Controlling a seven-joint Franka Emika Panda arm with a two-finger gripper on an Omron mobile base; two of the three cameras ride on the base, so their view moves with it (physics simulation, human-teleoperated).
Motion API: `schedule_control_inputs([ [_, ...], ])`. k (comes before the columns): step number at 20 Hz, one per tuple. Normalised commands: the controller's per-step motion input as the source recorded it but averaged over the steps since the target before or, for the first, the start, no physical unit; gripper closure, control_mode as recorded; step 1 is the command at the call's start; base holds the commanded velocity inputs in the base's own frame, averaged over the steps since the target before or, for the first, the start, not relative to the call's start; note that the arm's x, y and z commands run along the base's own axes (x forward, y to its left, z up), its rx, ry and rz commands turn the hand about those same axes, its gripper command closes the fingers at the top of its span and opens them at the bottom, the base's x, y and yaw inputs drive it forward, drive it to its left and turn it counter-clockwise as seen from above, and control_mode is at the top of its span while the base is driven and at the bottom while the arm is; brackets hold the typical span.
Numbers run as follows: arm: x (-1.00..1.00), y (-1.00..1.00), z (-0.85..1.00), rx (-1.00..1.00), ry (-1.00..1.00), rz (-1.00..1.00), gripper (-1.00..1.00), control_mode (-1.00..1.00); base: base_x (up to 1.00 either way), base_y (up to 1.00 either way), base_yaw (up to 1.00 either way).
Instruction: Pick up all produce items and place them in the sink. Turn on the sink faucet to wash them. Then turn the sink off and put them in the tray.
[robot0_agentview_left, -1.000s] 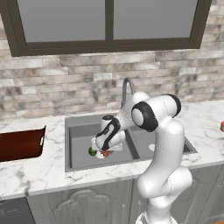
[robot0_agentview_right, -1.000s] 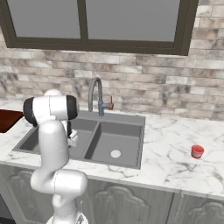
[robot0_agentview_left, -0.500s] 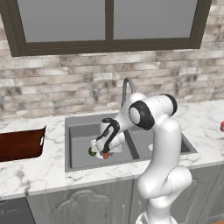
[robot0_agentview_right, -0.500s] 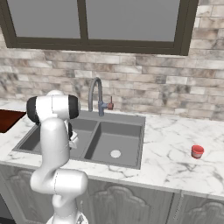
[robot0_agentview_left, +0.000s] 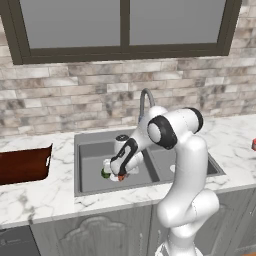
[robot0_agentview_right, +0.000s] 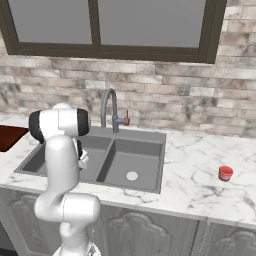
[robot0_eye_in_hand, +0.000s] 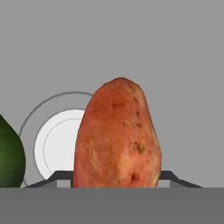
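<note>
Hand view shows the sweet potato (robot0_eye_in_hand: 117, 135) between the gripper (robot0_agentview_left: 120, 176) jaws over the sink (robot0_agentview_left: 90, 150) drain (robot0_eye_in_hand: 57, 146), lime (robot0_eye_in_hand: 9, 155) beside it. Whether it's gripped or just released, I cannot tell. Faucet (robot0_agentview_right: 111, 107) washing and tray (robot0_agentview_left: 22, 164) transfer likely remain.

A white marble counter (robot0_agentview_right: 200, 180) carries everything — a dark grey double-basin sink (robot0_agentview_right: 150, 136) set into it, a reddish-brown wooden tray (robot0_agentview_left: 22, 165) at its left end, and a small red cup (robot0_agentview_right: 225, 173) well to the sink's right. On the left basin's floor lie an orange-red vegetable (robot0_eye_in_hand: 117, 138) and a dark-green fruit (robot0_eye_in_hand: 9, 157) — both beside the pale drain (robot0_eye_in_hand: 59, 146).
</note>
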Motion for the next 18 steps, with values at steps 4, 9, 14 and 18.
schedule_control_inputs([
  [4,-0.34,0.00,0.47,-0.01,-0.18,0.00,-1.00,-1.00,0.00,0.00,0.00],
  [9,-0.27,0.00,0.43,-0.01,-0.13,0.00,-1.00,-1.00,0.00,0.00,0.00],
  [14,-0.13,0.03,0.78,0.00,-0.09,0.00,-1.00,-1.00,0.00,0.00,0.00],
  [18,-0.12,0.04,0.89,0.00,-0.10,0.00,-1.00,-1.00,0.00,0.00,0.00],
])
